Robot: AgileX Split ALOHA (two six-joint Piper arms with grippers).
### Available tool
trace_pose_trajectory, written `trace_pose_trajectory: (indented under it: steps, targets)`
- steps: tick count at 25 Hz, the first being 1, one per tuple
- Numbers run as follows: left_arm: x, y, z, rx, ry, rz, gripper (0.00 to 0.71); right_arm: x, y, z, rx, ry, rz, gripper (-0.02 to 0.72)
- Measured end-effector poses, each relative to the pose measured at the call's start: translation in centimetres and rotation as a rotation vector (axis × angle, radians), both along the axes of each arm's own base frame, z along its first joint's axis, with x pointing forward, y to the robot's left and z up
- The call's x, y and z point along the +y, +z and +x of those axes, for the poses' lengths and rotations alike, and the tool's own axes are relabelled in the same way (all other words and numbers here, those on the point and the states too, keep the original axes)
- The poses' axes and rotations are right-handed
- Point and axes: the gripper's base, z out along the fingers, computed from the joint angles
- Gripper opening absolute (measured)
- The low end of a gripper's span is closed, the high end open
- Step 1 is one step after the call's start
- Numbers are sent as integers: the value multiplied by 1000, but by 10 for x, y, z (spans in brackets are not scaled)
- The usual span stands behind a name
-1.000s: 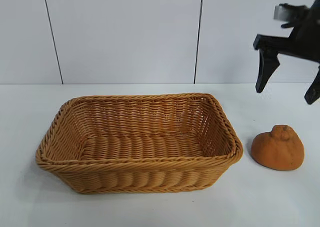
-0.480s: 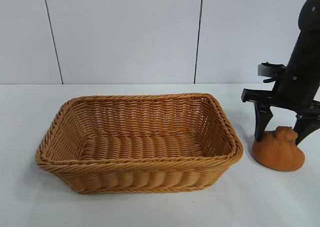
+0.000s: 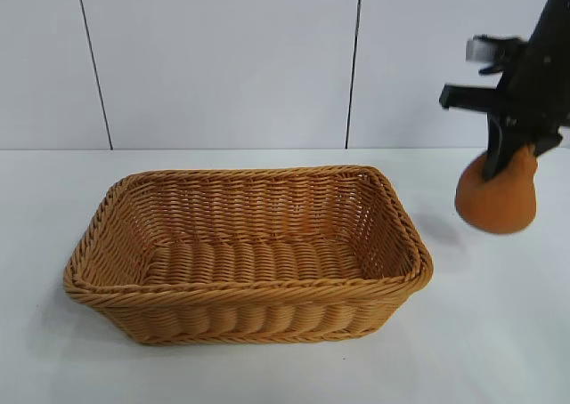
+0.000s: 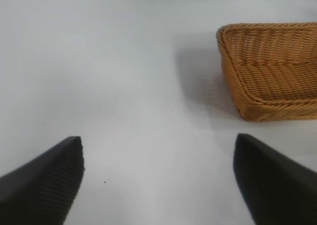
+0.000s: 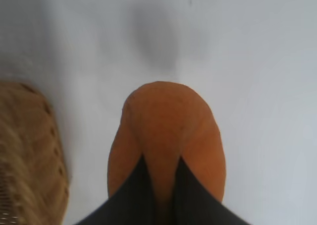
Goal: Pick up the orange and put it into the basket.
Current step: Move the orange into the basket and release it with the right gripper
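Right gripper (image 3: 512, 159): pinched narrow on the knob at the top of the orange, holding it in the air near the right edge of the exterior view.
Orange (image 3: 497, 199): hangs directly below the fingers, clear of the white surface (image 3: 481, 333), with its shadow on the surface beneath.
Basket (image 3: 248, 284): stands on the surface, to the left of the orange in the exterior view and apart from it.
Left gripper (image 4: 158, 185): fingers spread wide, holding nothing, above bare surface, with the basket's corner ahead of it.
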Motion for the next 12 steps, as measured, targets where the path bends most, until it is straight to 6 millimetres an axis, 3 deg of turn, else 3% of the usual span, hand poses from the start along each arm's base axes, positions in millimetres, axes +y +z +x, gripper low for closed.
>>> trace_pose_trajectory:
  steps: [4, 12]
  targets:
    - [0, 0, 0, 0, 0, 0, 590, 25, 7, -4, -25, 59, 17, 0]
    - [0, 0, 0, 0, 0, 0, 589, 118, 10, -31, -95, 280, 42, 0]
